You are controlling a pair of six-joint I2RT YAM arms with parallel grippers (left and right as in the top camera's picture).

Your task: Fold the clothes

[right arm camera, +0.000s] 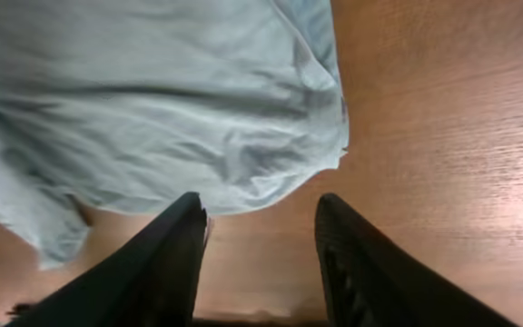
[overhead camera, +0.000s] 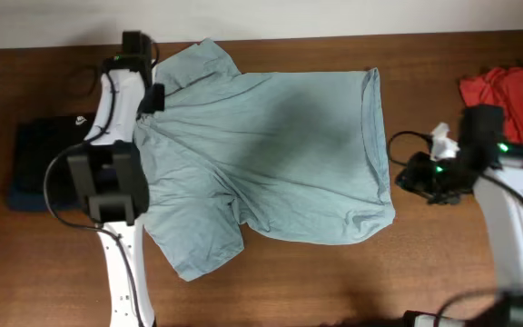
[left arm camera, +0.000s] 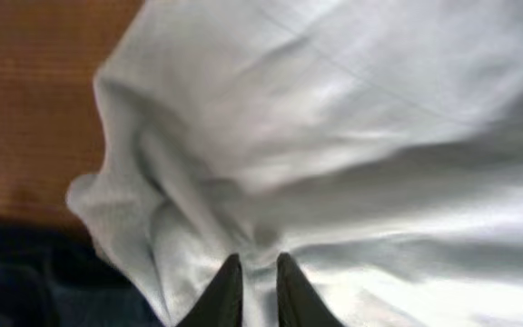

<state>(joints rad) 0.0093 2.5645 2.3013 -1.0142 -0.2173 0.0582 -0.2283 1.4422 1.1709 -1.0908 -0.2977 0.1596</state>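
Observation:
The pale grey-blue T-shirt (overhead camera: 280, 154) lies spread flat across the middle of the table, one sleeve toward the near side. My left gripper (overhead camera: 150, 98) is at its far left shoulder. In the left wrist view the gripper (left arm camera: 259, 262) has its jaws only a narrow slit apart, with a ridge of the T-shirt (left arm camera: 334, 136) loose beneath them. My right gripper (overhead camera: 405, 174) hovers over bare wood just right of the hem. In the right wrist view that gripper (right arm camera: 261, 207) is open and empty, with the T-shirt's hem corner (right arm camera: 243, 136) just ahead of it.
A dark navy garment (overhead camera: 48, 163) lies folded at the left edge, beside the left arm, and also shows in the left wrist view (left arm camera: 25, 282). A red garment (overhead camera: 511, 91) is bunched at the far right. Bare brown table (overhead camera: 334, 282) runs along the near side.

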